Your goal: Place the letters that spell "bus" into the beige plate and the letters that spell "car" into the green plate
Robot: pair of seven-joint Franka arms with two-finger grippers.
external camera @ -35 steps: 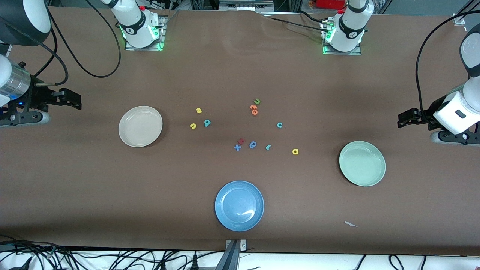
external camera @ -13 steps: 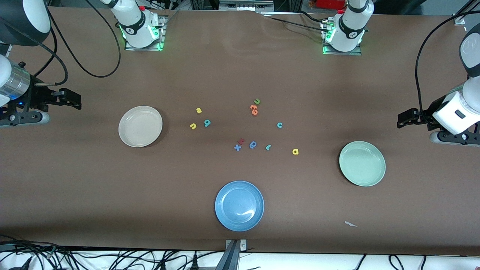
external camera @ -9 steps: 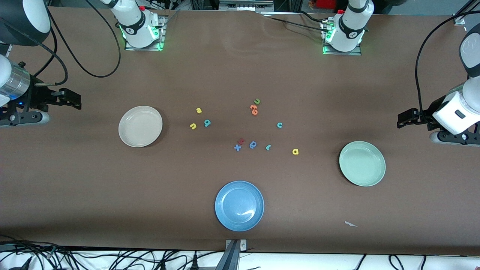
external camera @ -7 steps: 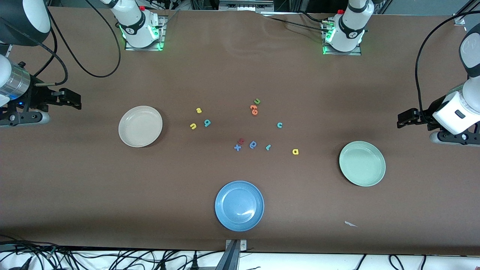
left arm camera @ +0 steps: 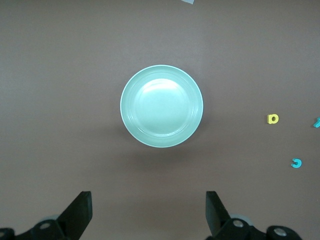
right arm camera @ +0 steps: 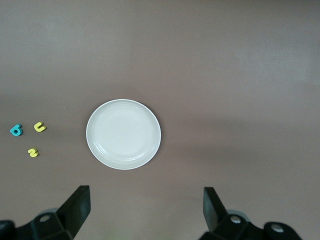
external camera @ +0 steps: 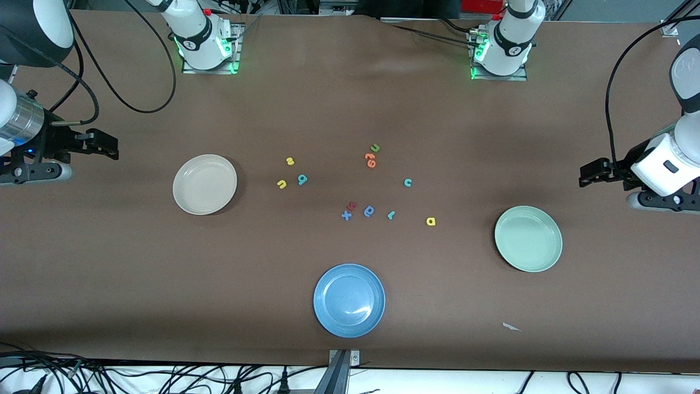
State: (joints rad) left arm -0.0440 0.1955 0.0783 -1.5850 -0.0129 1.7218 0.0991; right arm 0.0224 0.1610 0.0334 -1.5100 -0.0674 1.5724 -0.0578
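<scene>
The beige plate (external camera: pixel 204 184) (right arm camera: pixel 123 134) lies empty toward the right arm's end of the table. Beside it are the yellow "s" (external camera: pixel 290 161), yellow "u" (external camera: pixel 281 184) and teal "b" (external camera: pixel 302 179). The green plate (external camera: pixel 528 238) (left arm camera: pixel 161 106) lies empty toward the left arm's end. The yellow "a" (external camera: pixel 430 221), teal "r" (external camera: pixel 391 215) and teal "c" (external camera: pixel 407 182) lie near it. My left gripper (external camera: pixel 589 174) (left arm camera: pixel 148 200) hangs open and empty beside the green plate. My right gripper (external camera: pixel 106 146) (right arm camera: pixel 145 195) hangs open and empty beside the beige plate.
A blue plate (external camera: pixel 349 300) sits nearest the front camera. Mid-table lie a green "u" (external camera: pixel 374 148), orange letters (external camera: pixel 370 160), a dark red letter (external camera: pixel 353 206), a blue "x" (external camera: pixel 346 215) and a blue round-bowled letter (external camera: pixel 369 210). A paper scrap (external camera: pixel 511 327) lies near the front edge.
</scene>
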